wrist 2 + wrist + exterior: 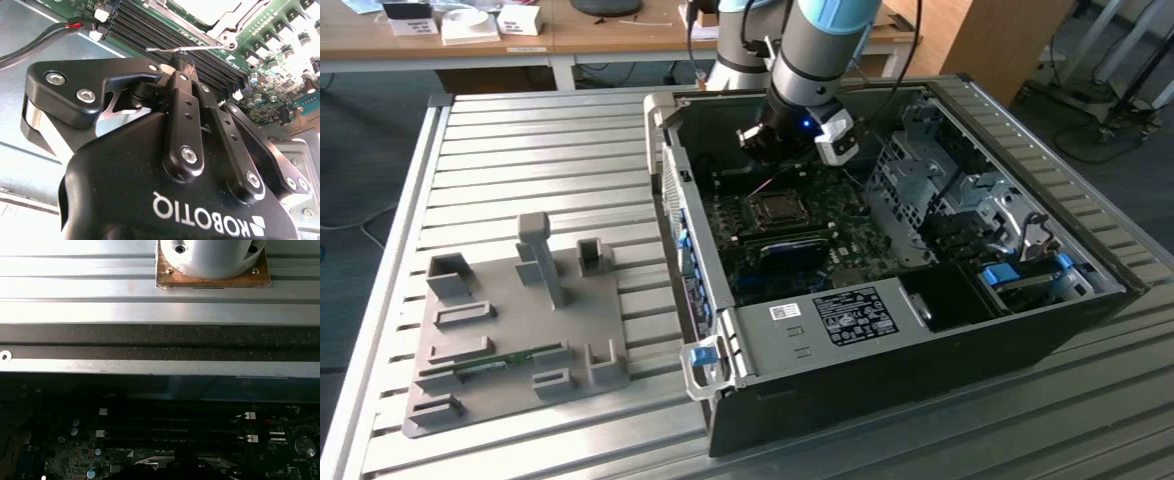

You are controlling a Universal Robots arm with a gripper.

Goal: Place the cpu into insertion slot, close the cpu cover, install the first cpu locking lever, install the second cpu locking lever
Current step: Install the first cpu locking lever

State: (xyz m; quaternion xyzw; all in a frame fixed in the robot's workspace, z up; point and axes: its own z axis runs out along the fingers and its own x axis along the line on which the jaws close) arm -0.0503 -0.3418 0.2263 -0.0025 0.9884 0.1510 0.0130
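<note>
The open computer case (894, 330) lies on the slatted table with the green motherboard (854, 250) inside. The cpu (778, 208) sits in its socket, its pale top (200, 7) showing through the window of the cpu cover (222, 27), which lies flat over it. A thin wire locking lever (165, 49) stretches beside the socket, its free end sticking out over the memory slots. My gripper (183, 60) is shut, and its black fingertips are right against the middle of that lever wire. In the exterior view the gripper (771, 160) hangs just behind the socket, near the case's back wall.
Black memory slots (150, 27) run beside the socket, and a red and black cable (50, 35) lies on the case floor. A metal drive cage (947, 190) and a blue-tabbed bay fill the exterior view's right. A grey fixture plate (520, 330) stands on the table at the left.
</note>
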